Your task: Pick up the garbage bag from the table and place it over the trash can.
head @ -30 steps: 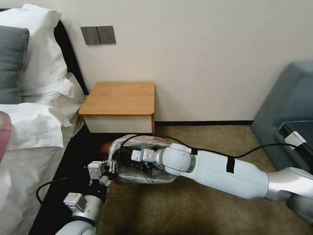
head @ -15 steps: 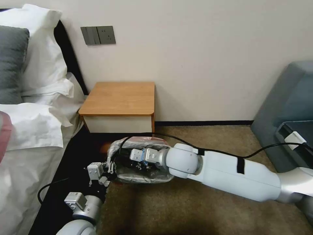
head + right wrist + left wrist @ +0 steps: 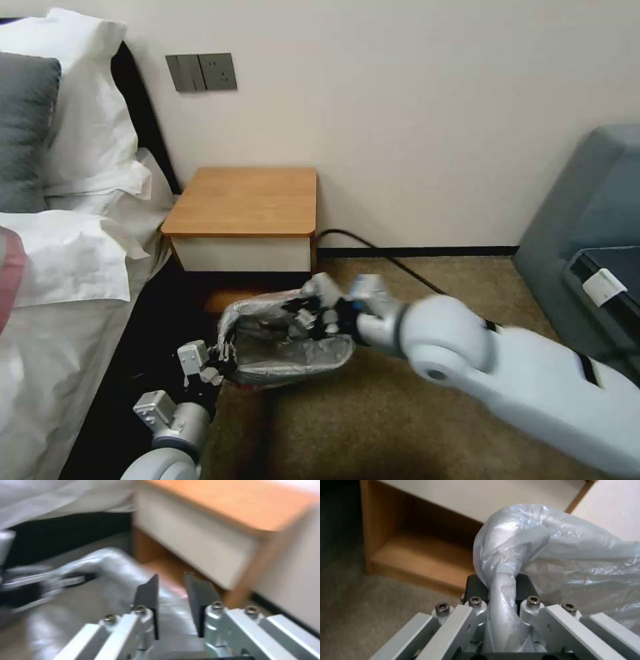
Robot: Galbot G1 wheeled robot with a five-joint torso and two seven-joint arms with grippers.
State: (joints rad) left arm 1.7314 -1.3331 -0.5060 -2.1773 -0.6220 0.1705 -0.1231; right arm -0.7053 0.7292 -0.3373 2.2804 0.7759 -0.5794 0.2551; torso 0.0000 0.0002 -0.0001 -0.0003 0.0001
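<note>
Grey crinkly plastic of the garbage bag (image 3: 287, 340) drapes the trash can (image 3: 293, 370) on the carpet before the nightstand (image 3: 247, 200), its edge clamped in the left hand (image 3: 223, 350), while the right hand (image 3: 313, 313), fingers parted and empty, hovers over its far rim.

Left arm low at the robot's left, forearm angled up and forward, wrist bent toward the middle. Left claw (image 3: 225, 352) closed on a bunched fold of the garbage bag (image 3: 533, 555); in the left wrist view the plastic runs down between the two dark pads (image 3: 475, 588) and through the silver linkage. Right arm reaches in from the robot's right, thick white forearm slanting across and forward, rounded elbow joint nearest the camera, wrist turned toward the left arm. Right claw (image 3: 171, 590) blurred in the head view; in the right wrist view its two dark fingers (image 3: 148, 597) stand parallel with a narrow gap, nothing between them.
</note>
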